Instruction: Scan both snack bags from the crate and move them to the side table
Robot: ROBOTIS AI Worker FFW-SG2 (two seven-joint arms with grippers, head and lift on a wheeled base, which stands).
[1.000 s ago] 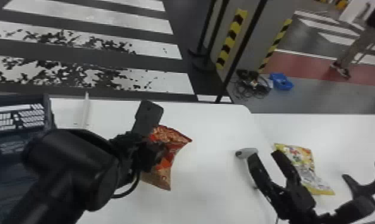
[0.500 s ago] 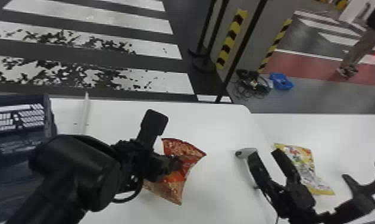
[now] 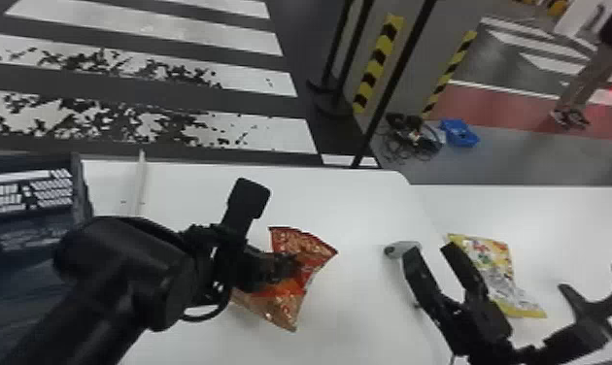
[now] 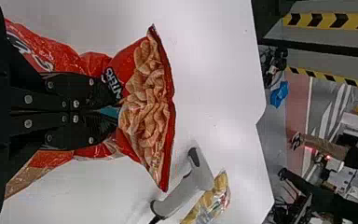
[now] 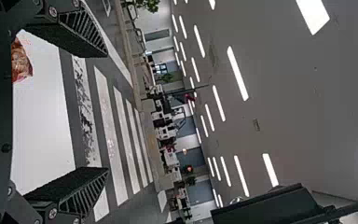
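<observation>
From where I stand, the dark, openwork crate (image 3: 80, 194) at left looks plastic. The red snack bag (image 3: 314, 250) is glossy, creased film; the yellow snack bag (image 3: 497, 259) at right, shiny film. Pale-grey scanner (image 4: 186, 190): smooth plastic. White tabletop (image 3: 358, 306): smooth, matt.

The left gripper (image 3: 293, 268) is black, and the snack bag (image 4: 147, 100) at its tips is glossy red with tan showing through; the crate (image 3: 80, 189) to its left is dark blue-grey, the table (image 3: 368, 310) beneath it plain white. Beside the black right gripper (image 3: 431, 250), the scanner (image 4: 186, 189) is pale grey, the other bag (image 3: 497, 272) yellow with white and multicoloured patches. Ahead, a strip (image 3: 379, 63) has yellow-and-black diagonals
</observation>
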